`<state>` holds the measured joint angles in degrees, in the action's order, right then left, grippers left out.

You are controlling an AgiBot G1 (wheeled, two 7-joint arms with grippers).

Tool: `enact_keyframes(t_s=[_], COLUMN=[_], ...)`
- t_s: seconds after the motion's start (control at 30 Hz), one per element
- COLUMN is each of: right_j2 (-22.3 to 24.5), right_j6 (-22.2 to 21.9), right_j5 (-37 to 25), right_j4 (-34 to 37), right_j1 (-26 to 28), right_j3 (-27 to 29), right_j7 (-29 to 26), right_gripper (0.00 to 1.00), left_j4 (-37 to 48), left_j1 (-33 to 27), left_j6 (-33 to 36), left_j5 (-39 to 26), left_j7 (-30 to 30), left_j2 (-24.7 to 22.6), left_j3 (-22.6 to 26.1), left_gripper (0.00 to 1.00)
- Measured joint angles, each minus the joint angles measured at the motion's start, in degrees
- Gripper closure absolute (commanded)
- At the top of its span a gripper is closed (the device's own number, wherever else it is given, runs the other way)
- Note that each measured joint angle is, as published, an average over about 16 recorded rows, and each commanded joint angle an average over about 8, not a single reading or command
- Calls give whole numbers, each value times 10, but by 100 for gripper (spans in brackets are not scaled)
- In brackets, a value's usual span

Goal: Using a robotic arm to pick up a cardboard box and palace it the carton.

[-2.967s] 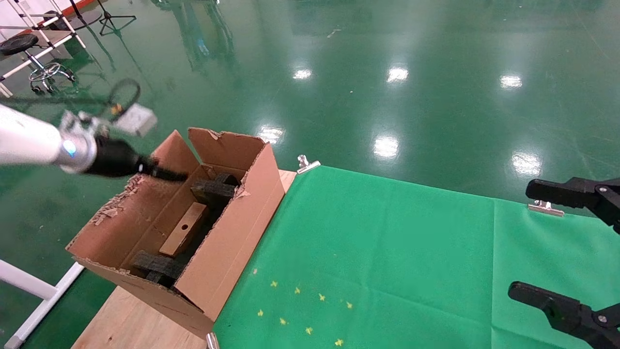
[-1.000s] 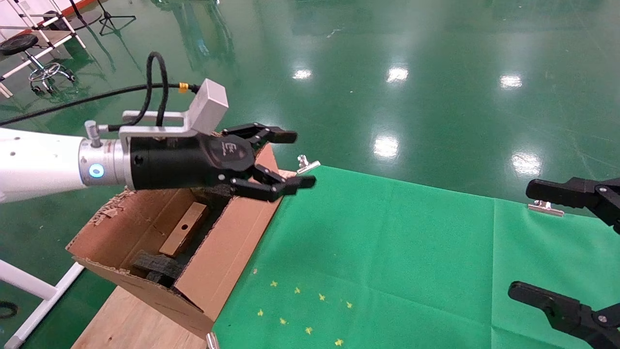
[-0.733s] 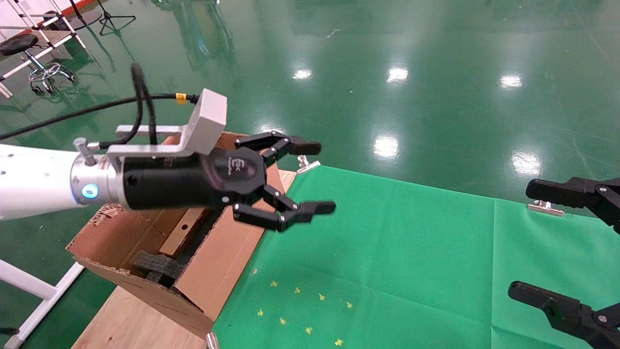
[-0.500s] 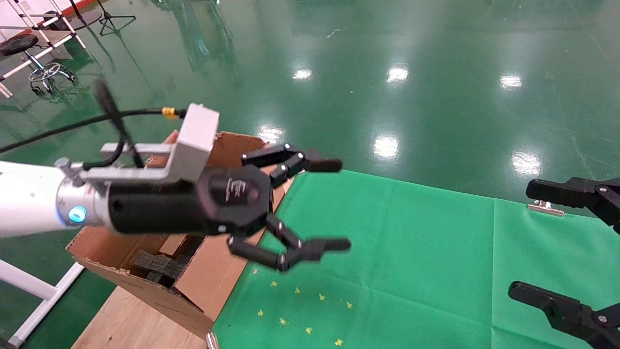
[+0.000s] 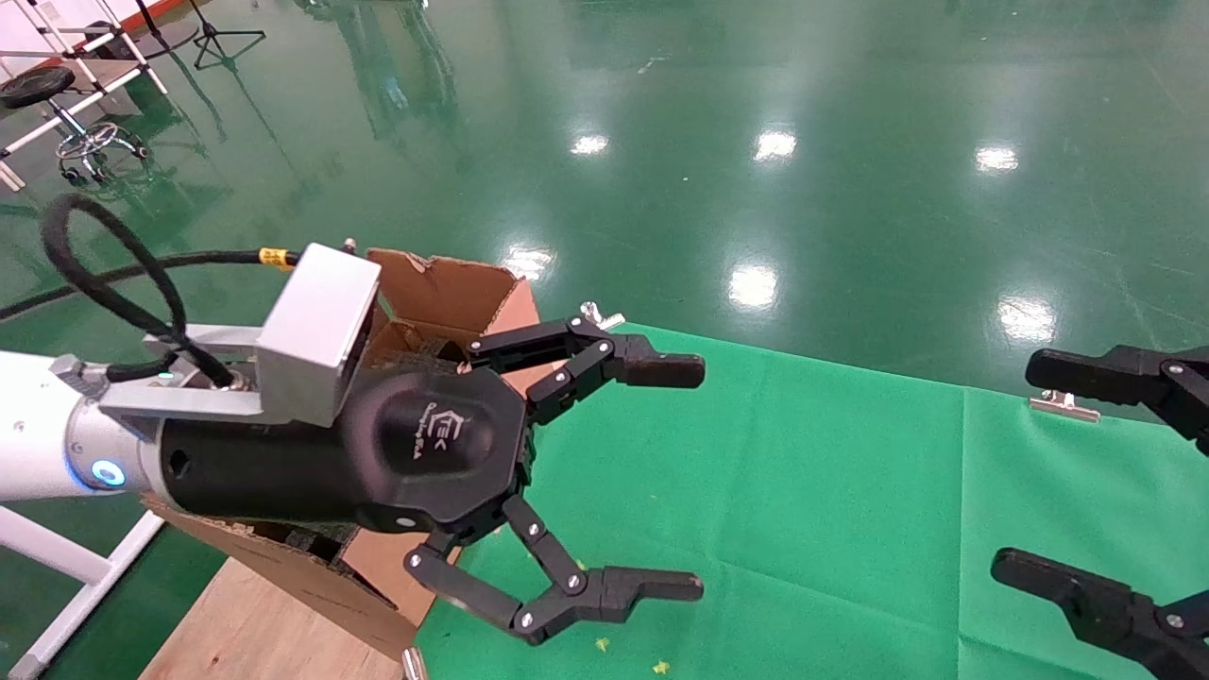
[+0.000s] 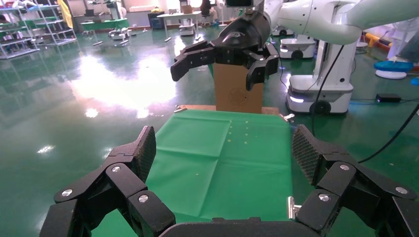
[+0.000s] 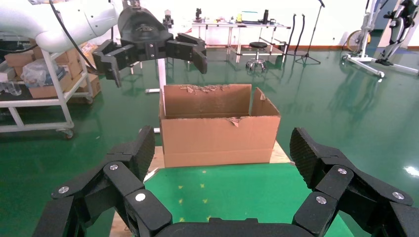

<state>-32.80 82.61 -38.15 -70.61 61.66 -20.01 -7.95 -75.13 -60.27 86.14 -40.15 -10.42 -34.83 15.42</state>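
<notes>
Left end effector [image 5: 694, 477]: fingers spread wide, holding nothing, hanging above the left part of the green cloth [image 5: 803, 491], just right of the carton [image 5: 444, 288].
Right end effector [image 5: 1048, 472]: fingers spread, empty, at the right edge of the table [image 5: 246, 628].
Carton: on the table's left end, flaps upright and ragged, mostly hidden behind the left arm in the head view.
Cardboard box: the small brown box inside the carton.
</notes>
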Motion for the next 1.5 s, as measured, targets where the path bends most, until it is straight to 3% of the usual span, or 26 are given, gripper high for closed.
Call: enact_keyframes(t_s=[1.5], right_j2=[0], right_j6=[0], right_j5=[0], right_j4=[0], right_j1=[0], right_j3=[0], right_j7=[0], right_gripper=[0], left_j4=[15], left_j1=[-13], left_j6=[-5], left_j5=[-17], left_j7=[-3], left_j2=[-2], left_j3=[6], left_gripper=[0])
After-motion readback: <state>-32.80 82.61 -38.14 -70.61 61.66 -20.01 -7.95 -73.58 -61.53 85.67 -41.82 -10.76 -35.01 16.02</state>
